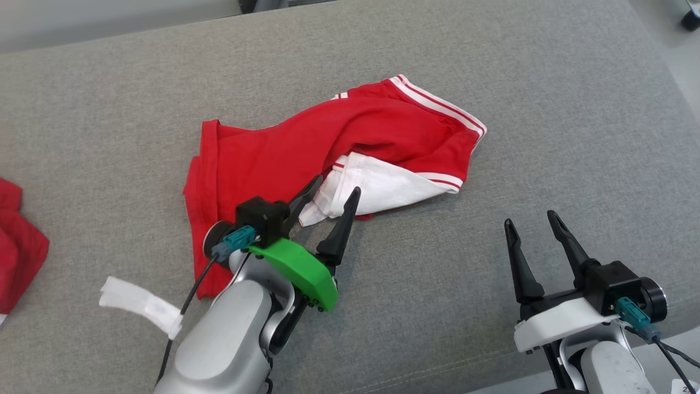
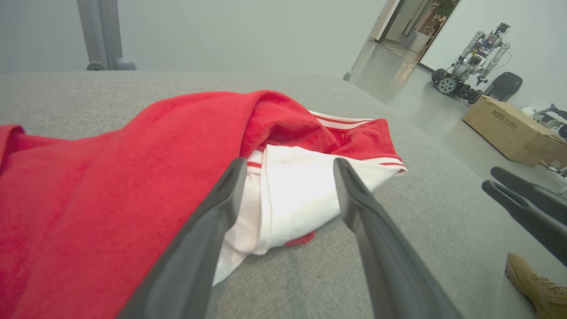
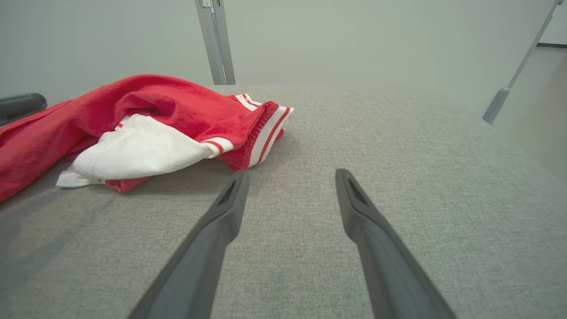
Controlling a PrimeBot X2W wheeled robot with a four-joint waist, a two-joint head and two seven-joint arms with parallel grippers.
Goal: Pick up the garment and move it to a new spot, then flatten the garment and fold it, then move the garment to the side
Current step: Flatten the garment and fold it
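The garment (image 1: pixel 306 148) is red with white stripes and a white panel, and it lies crumpled in the middle of the grey cushion. My left gripper (image 1: pixel 338 188) hovers open at its near edge, fingers on either side of the white panel (image 2: pixel 297 195) with nothing gripped. Over bare fabric at the lower right, my right gripper (image 1: pixel 531 218) stands open, well clear of the garment (image 3: pixel 146 119). In the right wrist view its fingers (image 3: pixel 221 221) point across the empty cushion, with the garment to their left.
Another red cloth (image 1: pixel 16 246) lies at the cushion's left edge. A white strip (image 1: pixel 142 306) rests near my left forearm. Off the right side, the left wrist view shows a cardboard box (image 2: pixel 509 128), a parked robot (image 2: pixel 469 62) and a tan shoe (image 2: pixel 531 283).
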